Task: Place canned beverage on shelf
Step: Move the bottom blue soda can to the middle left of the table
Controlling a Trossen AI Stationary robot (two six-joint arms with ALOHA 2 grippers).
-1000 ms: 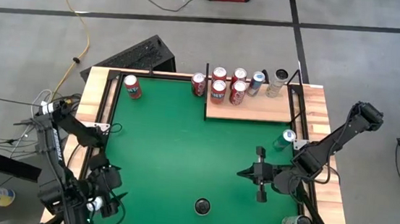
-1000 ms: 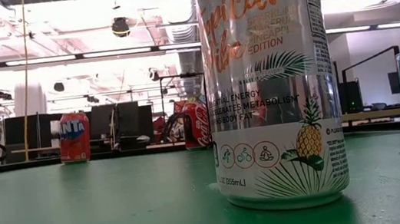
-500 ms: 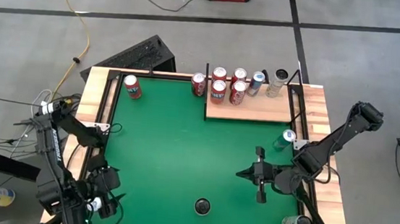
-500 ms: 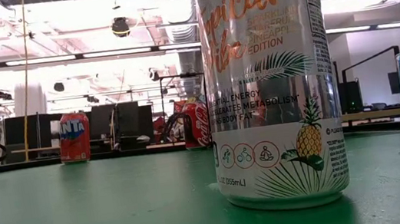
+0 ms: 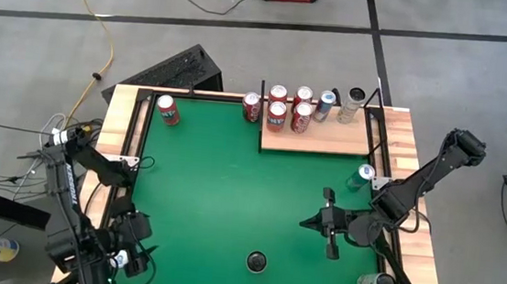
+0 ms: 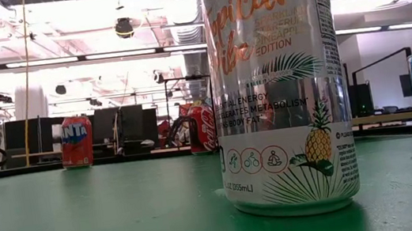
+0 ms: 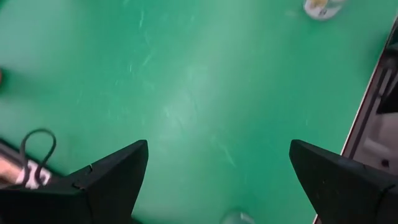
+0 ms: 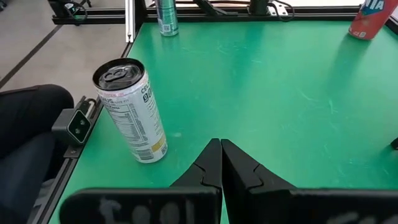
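Note:
The shelf (image 5: 318,138) is a pale wood board at the table's far right, and several cans (image 5: 301,117) stand on its far part. A white pineapple-print can (image 5: 256,262) (image 6: 278,90) (image 8: 130,112) stands upright near the front edge. My right gripper (image 5: 304,222) (image 8: 219,158) hovers shut to the right of that can and farther from the front edge, pointing left and slightly down, and touches nothing. My left gripper (image 5: 130,242) (image 7: 217,168) hangs open over the near left corner, with nothing between its fingers.
A red can (image 5: 166,110) stands at the far left and another red can (image 5: 252,107) just left of the shelf. A blue can (image 5: 365,176) stands near the right edge, and a silver can (image 5: 377,283) at the near right corner. A can top (image 7: 236,218) shows below my left gripper.

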